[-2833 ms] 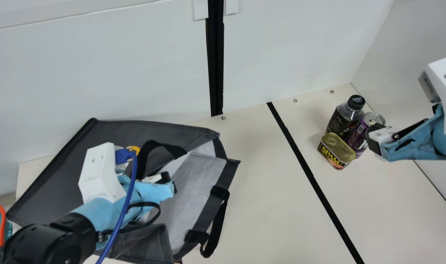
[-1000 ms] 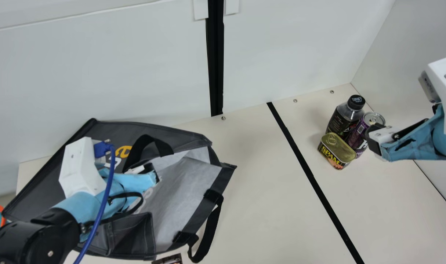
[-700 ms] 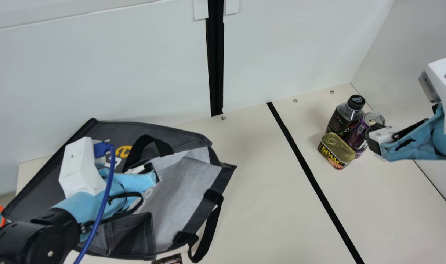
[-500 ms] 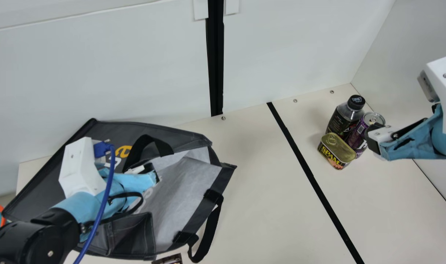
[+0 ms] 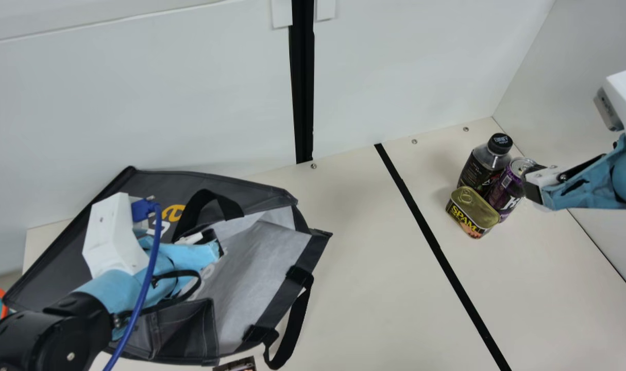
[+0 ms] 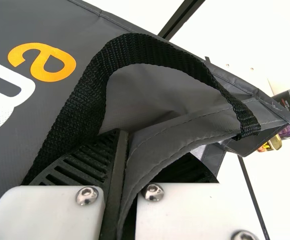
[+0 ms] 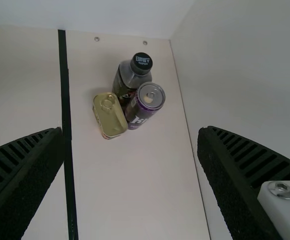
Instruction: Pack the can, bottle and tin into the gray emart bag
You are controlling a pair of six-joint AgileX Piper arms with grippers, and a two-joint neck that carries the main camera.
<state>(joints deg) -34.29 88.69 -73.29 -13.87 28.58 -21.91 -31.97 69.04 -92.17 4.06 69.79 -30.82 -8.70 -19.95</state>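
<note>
- Here, the left tool (image 5: 217, 242) grips the dark-gray fabric bag (image 5: 261, 263) by its edge;
- the right tool (image 5: 530, 178) stands open;
- black-capped clear bottle (image 5: 480, 165), purple metal can (image 5: 504, 191), gold-lidded rectangular tin (image 5: 472, 207) sit clustered on the cream desk (image 5: 374, 268).

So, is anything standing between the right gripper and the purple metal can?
Nothing visible stands between the open right gripper and the purple can; the black-capped plastic bottle and gold-lidded tin sit on its far side.

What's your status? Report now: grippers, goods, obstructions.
Left gripper clamped on gray bag edge. Right gripper open, holding nothing. Can, bottle and tin outside the bag, bunched together. Tight spacing may crowd the grasp.
</note>
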